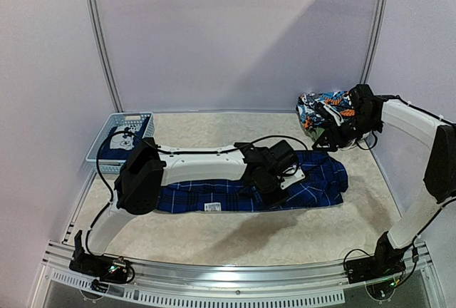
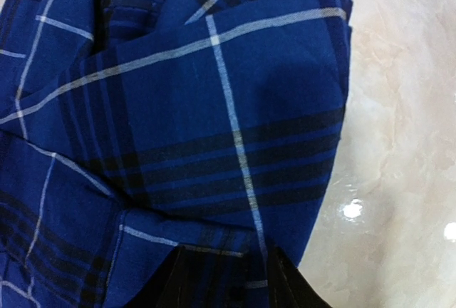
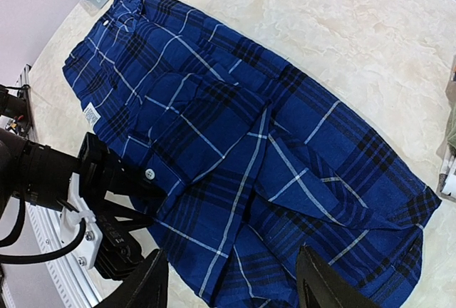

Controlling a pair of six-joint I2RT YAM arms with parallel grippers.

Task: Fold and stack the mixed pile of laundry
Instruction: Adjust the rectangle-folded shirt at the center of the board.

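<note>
The blue-and-black plaid shirt (image 1: 313, 180) lies spread across the middle of the table and fills the right wrist view (image 3: 285, 144). My left gripper (image 1: 274, 182) reaches over it, and its jaws (image 2: 235, 286) are part open just over the plaid cloth near the buttoned cuff (image 3: 149, 174). My right gripper (image 1: 330, 139) hangs high at the back right, open and empty (image 3: 231, 286), looking down on the shirt. A colourful patterned garment (image 1: 322, 107) is bunched just behind it. A navy garment (image 1: 115, 151) lies in the basket.
The light-blue slotted basket (image 1: 135, 117) stands at the back left corner. The left arm (image 1: 199, 167) lies across the shirt's back edge. A white label (image 1: 211, 207) shows at the shirt's front edge. Walls close in the back and sides.
</note>
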